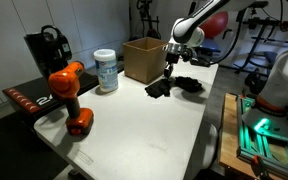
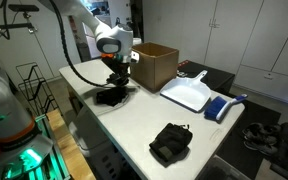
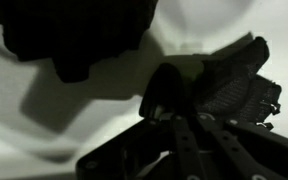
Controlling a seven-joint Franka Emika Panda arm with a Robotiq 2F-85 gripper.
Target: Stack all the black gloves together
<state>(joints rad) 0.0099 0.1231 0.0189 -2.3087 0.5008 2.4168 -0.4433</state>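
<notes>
- Well, closest to the camera in an exterior view, one black glove (image 2: pixel 171 143) lies alone near the front edge of the white surface (image 2: pixel 134 125).
- A bit farther back, a white dustpan (image 2: pixel 189 95) lies flat, with a blue brush (image 2: pixel 221 107) just beside it.
- Farther back again, two more black gloves (image 2: pixel 111 96) lie close together. They are well apart from the lone glove.
- The gripper (image 2: pixel 116 80) hangs right over these gloves, pointing down, with its tips at or just above them.
- The wrist view is very dark. Its fingers (image 3: pixel 184 135) look close together by a glove with a bumpy pattern (image 3: pixel 234 85), and another dark glove (image 3: pixel 74 35) sits higher in that view. I cannot tell if the gripper is pinching a glove or only close to it.
- Behind the gripper stands an open cardboard box (image 2: pixel 156 66).
- From the other side of the surface, an orange drill (image 1: pixel 69 95) stands nearest, then a white tub of wipes (image 1: pixel 106 70), then the box, with the gloves just beside it.
</notes>
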